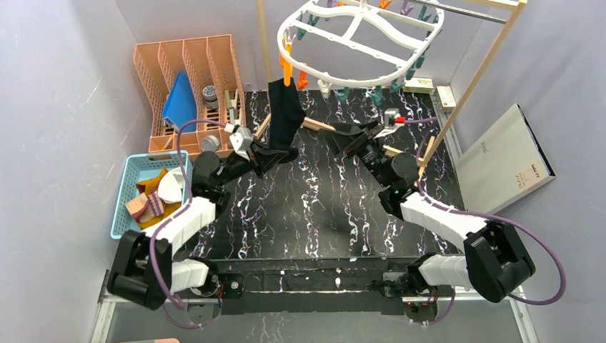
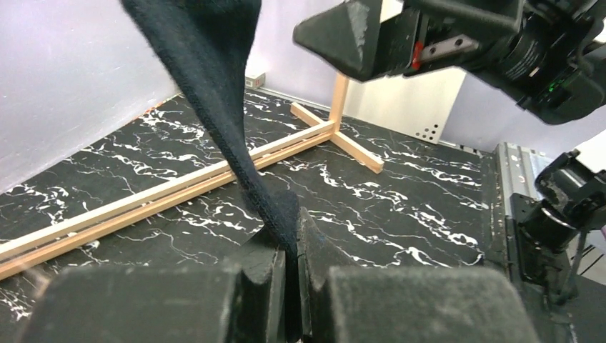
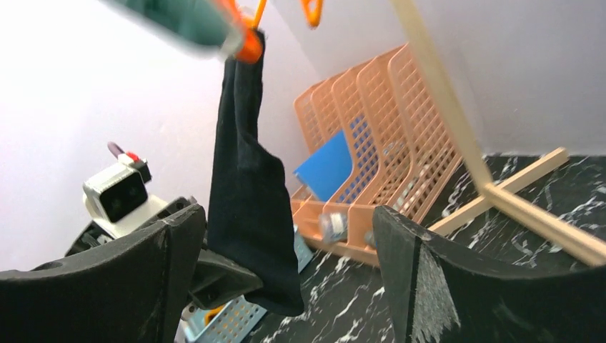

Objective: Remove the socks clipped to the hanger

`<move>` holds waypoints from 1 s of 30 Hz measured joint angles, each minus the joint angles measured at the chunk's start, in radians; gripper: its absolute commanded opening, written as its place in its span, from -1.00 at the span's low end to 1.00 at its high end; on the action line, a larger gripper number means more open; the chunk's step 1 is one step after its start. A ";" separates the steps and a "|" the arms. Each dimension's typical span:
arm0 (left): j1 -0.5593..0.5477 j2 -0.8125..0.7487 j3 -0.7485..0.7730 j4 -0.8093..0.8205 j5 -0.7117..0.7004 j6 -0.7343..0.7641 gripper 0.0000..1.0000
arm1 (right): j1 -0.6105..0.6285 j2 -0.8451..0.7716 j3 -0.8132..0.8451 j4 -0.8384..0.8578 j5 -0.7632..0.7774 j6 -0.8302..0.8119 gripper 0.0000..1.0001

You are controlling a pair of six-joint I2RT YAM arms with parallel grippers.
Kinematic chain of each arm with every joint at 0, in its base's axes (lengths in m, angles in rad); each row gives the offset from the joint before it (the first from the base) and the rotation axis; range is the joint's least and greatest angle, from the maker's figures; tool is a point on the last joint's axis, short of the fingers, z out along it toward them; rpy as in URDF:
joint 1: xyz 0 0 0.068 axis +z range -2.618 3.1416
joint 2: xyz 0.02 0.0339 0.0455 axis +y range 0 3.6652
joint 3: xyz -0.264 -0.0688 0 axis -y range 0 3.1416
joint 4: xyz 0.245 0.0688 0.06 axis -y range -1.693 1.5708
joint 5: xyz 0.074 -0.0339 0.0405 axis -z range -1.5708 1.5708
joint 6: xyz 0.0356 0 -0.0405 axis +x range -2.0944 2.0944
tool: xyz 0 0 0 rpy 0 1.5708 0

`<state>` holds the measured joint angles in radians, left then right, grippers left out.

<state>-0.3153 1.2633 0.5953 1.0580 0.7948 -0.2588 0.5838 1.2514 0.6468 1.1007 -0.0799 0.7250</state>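
A black sock [image 1: 284, 114] hangs from an orange clip [image 1: 286, 73] on the left rim of the white oval hanger [image 1: 355, 36]. My left gripper [image 1: 266, 155] is shut on the sock's lower end; the left wrist view shows the fabric [image 2: 214, 86] pinched between the jaws [image 2: 291, 236]. My right gripper [image 1: 343, 139] is open and empty, to the right of the sock. In the right wrist view the sock [image 3: 246, 193] hangs from its clip [image 3: 249, 44] beyond the spread fingers [image 3: 286, 271]. Several other socks [image 1: 159, 193] lie in the blue basket.
A light blue basket [image 1: 132, 171] sits at the left. An orange divided rack [image 1: 187, 89] with a blue item stands at the back left. The wooden frame [image 1: 493, 53] with its base bars [image 2: 171, 189] holds the hanger. A grey box [image 1: 504, 153] lies at the right.
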 measured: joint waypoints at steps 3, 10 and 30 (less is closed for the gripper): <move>-0.025 -0.105 -0.056 -0.061 -0.026 0.002 -1.00 | 0.060 -0.001 -0.027 0.010 0.007 -0.024 0.90; -0.099 -0.283 -0.137 -0.230 -0.080 0.020 -1.00 | 0.080 0.047 -0.028 0.110 0.024 -0.023 0.90; -0.152 -0.280 -0.175 -0.331 -0.118 0.023 -1.00 | 0.092 0.277 0.302 0.283 0.039 0.009 0.65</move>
<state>-0.4675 0.9829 0.4198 0.7273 0.6765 -0.2363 0.6754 1.5280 0.9485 1.3834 -0.0414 0.7341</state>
